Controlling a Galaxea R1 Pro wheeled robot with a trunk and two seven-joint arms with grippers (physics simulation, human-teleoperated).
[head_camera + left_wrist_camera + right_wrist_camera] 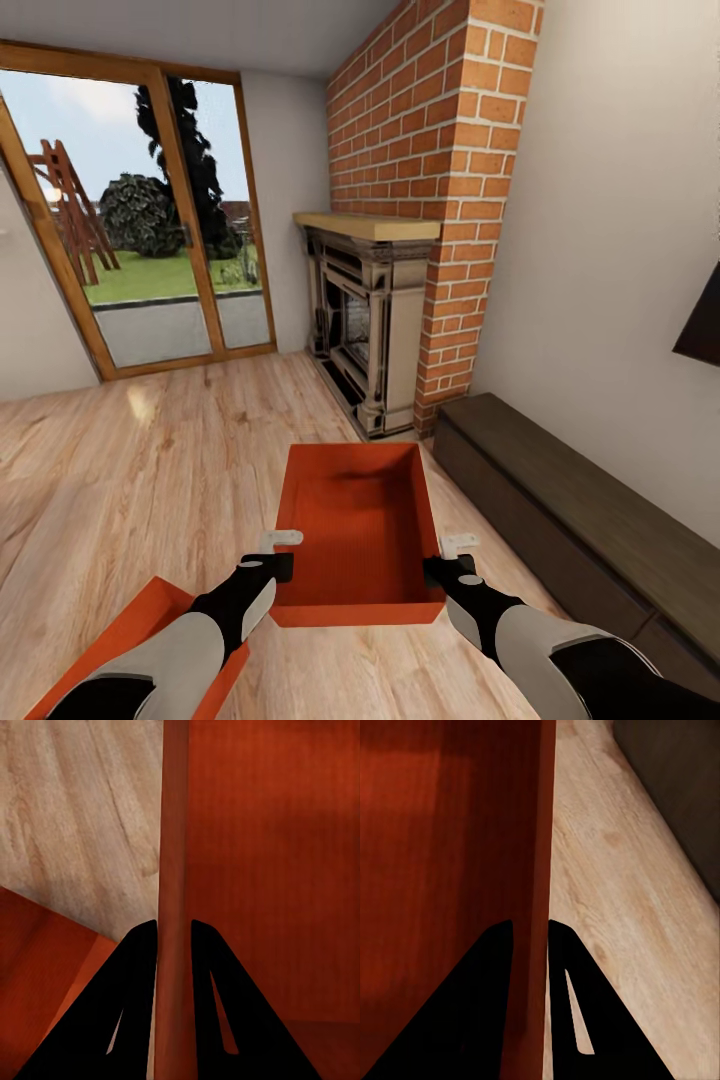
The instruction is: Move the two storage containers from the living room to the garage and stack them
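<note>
Left gripper (174, 945) clamping left wall of orange-red storage bin (358, 520), right gripper (529, 945) clamping right wall — both sharing load, keeping it level. Second bin (120, 640) sitting beside, on living-room wood floor (130, 470).

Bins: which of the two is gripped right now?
The bin ahead: left gripper and right gripper each clamp a side wall. The other bin lies on the wood floor beneath the left arm.

Open plank floor (150, 460) ahead-left, brick fireplace (375, 320) ahead, dark low cabinet (580, 520) along right
</note>
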